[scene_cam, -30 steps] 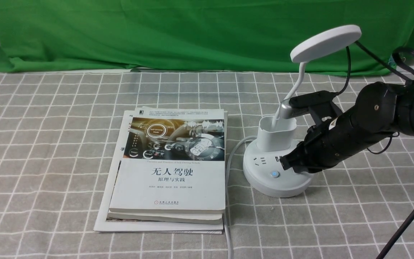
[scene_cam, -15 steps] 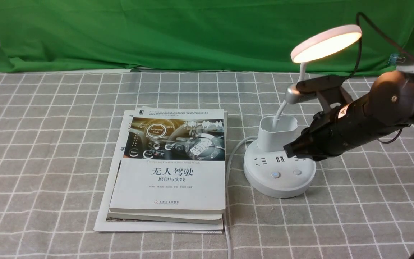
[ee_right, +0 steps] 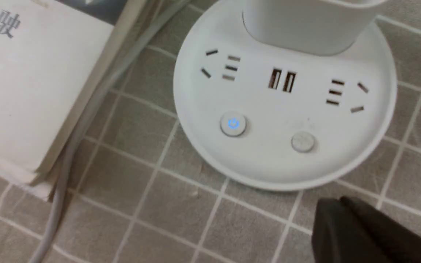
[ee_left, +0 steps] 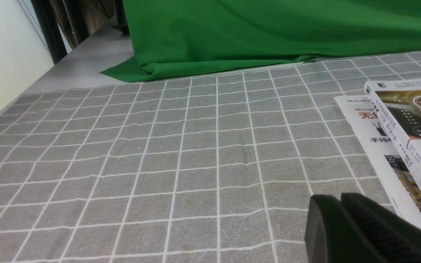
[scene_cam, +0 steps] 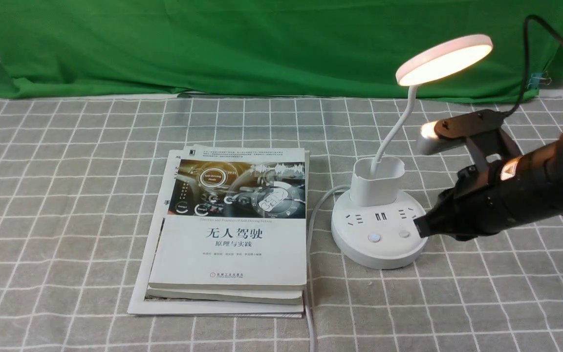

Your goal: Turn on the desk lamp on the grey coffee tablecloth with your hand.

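Note:
The white desk lamp (scene_cam: 379, 230) stands on the grey coffee tablecloth (scene_cam: 66, 195) at the right, and its disc head (scene_cam: 443, 58) glows warm. Its round base (ee_right: 287, 109) shows sockets, a blue-lit button (ee_right: 233, 124) and a plain button (ee_right: 302, 141). My right gripper (scene_cam: 419, 228) is shut and empty, raised just beside the right rim of the base, clear of the buttons. In the right wrist view its tip (ee_right: 336, 204) hangs over cloth next to the base. My left gripper (ee_left: 336, 201) is shut and empty over the cloth, left of the books.
A stack of books (scene_cam: 230, 230) lies left of the lamp, also in the left wrist view (ee_left: 408, 124). The lamp's grey cord (scene_cam: 311, 234) runs between the books and the base toward the front edge. Green cloth (scene_cam: 242, 44) hangs along the back.
The lamp head has gone from dark to lit. My right gripper has lifted off the base's right button and drawn back to the right.

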Available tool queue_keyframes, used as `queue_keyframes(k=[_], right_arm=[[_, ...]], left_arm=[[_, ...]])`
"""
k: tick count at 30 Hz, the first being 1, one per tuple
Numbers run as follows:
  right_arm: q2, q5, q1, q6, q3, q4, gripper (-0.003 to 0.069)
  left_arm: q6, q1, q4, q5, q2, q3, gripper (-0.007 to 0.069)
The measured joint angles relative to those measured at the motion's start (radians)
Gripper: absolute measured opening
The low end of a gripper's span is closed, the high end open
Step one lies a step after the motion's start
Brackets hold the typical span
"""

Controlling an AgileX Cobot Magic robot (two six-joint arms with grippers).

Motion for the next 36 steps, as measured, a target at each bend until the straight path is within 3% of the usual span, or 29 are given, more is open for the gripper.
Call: queue_keyframes(k=[12, 17, 27, 32, 33, 36], right_arm=[[-0.555, -0.079, 0.000, 0.057, 0.376, -0.001, 0.0034], [-0.803, -0.089, 0.000, 0.087, 0.526, -0.001, 0.0073], [-0.971, -0.096, 0.000, 0.097, 0.599, -0.002, 0.0139], [-1.010, -0.130, -0.015, 0.096, 0.623, -0.003, 0.0067], [-1.038, -0.157, -0.044, 0.088, 0.642, -0.006, 0.0035], [-1.116, -0.203, -0.120, 0.044, 0.698, -0.012, 0.0027]], left_arm=[[0.000, 0.000, 0.000, 0.000, 0.000, 0.000, 0.0019], [-0.001, 0.000, 0.000, 0.000, 0.000, 0.000, 0.0019], [-0.001, 0.000, 0.000, 0.000, 0.000, 0.000, 0.0019], [-0.001, 0.000, 0.000, 0.000, 0.000, 0.000, 0.0019], [-0.001, 0.000, 0.000, 0.000, 0.000, 0.000, 0.0019], [-0.001, 0.000, 0.000, 0.000, 0.000, 0.000, 0.0019]])
